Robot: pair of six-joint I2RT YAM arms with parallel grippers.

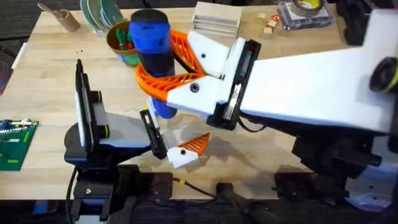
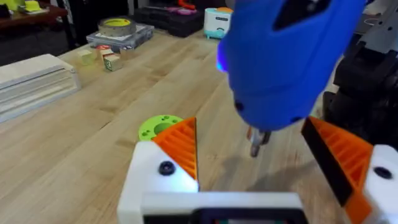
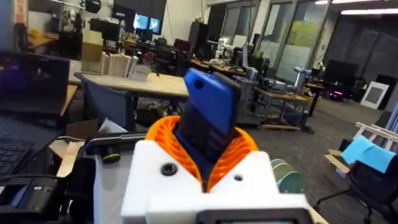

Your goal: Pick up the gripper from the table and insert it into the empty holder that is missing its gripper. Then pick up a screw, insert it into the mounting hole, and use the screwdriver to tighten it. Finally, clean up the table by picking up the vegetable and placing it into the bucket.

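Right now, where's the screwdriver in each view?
Overhead: screwdriver upper centre, upright, clamped by the right gripper.
Left wrist: blue body upper right, bit pointing down between the left gripper's orange pads.
Right wrist: centre, between orange pads.
Shared landmark: its blue body.

Bright, even light (foreground blurred)

The screwdriver (image 1: 151, 46), blue and thick-bodied, stands upright in the upper middle of the overhead view, its thin metal bit (image 2: 257, 142) pointing down above the wood; the lime-green disc (image 2: 155, 126) lies flat at centre-left of the left wrist view; the bucket (image 1: 124, 43), orange-rimmed, sits touching the screwdriver's left in the overhead view.
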